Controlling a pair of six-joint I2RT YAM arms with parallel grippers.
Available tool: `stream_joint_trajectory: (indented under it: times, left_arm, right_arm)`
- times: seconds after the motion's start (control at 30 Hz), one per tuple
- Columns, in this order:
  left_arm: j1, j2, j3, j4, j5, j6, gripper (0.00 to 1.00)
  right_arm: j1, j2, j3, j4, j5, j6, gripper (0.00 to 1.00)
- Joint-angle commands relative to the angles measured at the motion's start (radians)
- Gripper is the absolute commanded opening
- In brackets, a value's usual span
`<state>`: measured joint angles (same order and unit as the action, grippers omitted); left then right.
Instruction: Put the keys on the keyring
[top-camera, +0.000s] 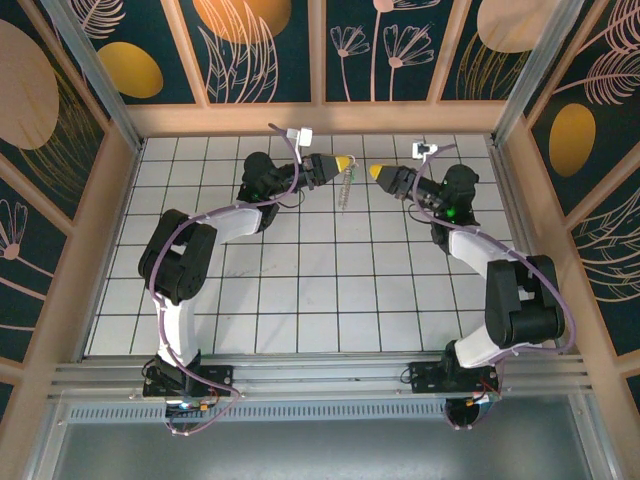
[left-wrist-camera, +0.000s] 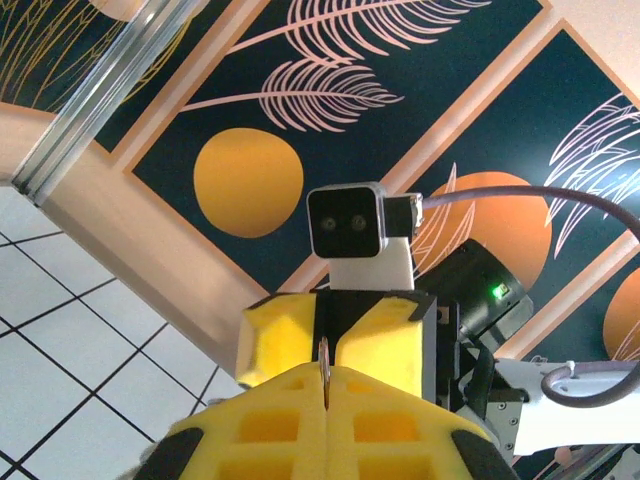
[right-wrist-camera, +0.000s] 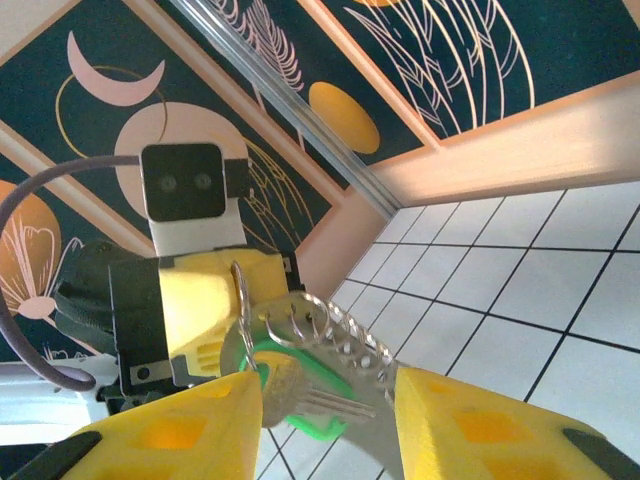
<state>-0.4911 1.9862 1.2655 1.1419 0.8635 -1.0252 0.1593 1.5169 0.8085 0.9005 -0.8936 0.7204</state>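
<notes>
The left fingers (left-wrist-camera: 300, 425), blocky yellow plastic with square cut-outs, were pressed shut on the rim of the thin metal keyring (left-wrist-camera: 324, 360). The ring stood edge-on as a narrow sliver in the seam between them. Opposite, the right fingers (right-wrist-camera: 210, 425), of the same yellow lattice, stood apart; whether either one touched anything could not be told. In the gap between them hung the small key with a bright green plastic head (right-wrist-camera: 300, 400) and a short silvery blade. Its head lay against the keyring's lower curve, beside a silvery coiled strand (right-wrist-camera: 335, 330) of tight loops.

From above, the two pairs of fingers faced each other tip to tip, near one another, raised over the far part of the white tiled desk (top-camera: 300, 290) with its black grid lines. The bunch dangled beneath the left tip. A purple-grey cable (left-wrist-camera: 540, 193) arched from the right wrist's boxy grey camera (left-wrist-camera: 345, 222). Dark wall panels (top-camera: 270, 50) painted with orange discs and pale leaves enclosed the desk.
</notes>
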Motion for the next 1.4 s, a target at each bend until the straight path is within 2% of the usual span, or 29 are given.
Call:
stream_joint_trajectory:
  times: [0.0, 0.3, 0.5, 0.8, 1.1, 1.37]
  left_arm:
    - [-0.001, -0.052, 0.006, 0.023, 0.014, 0.022, 0.00]
    - [-0.002, -0.062, 0.006, -0.008, 0.011, 0.043, 0.00]
    - [-0.004, -0.064, 0.003, -0.011, 0.009, 0.045, 0.00]
    - [-0.006, -0.072, 0.005, -0.028, -0.010, 0.048, 0.00]
    - [-0.024, -0.130, 0.000, -0.228, -0.116, 0.193, 0.00]
    - [-0.041, -0.157, -0.006, -0.301, -0.195, 0.253, 0.00]
  right_arm:
    - [0.032, -0.045, -0.003, 0.087, 0.001, -0.019, 0.40]
    - [0.092, -0.032, 0.062, -0.004, 0.020, -0.094, 0.40]
    - [0.105, -0.024, 0.090, -0.040, 0.024, -0.119, 0.35]
    - [0.115, -0.038, 0.095, -0.123, 0.034, -0.177, 0.00]
    - [0.142, -0.066, 0.093, -0.193, 0.113, -0.217, 0.00]
    - [0.187, -0.082, 0.112, -0.286, 0.235, -0.258, 0.00]
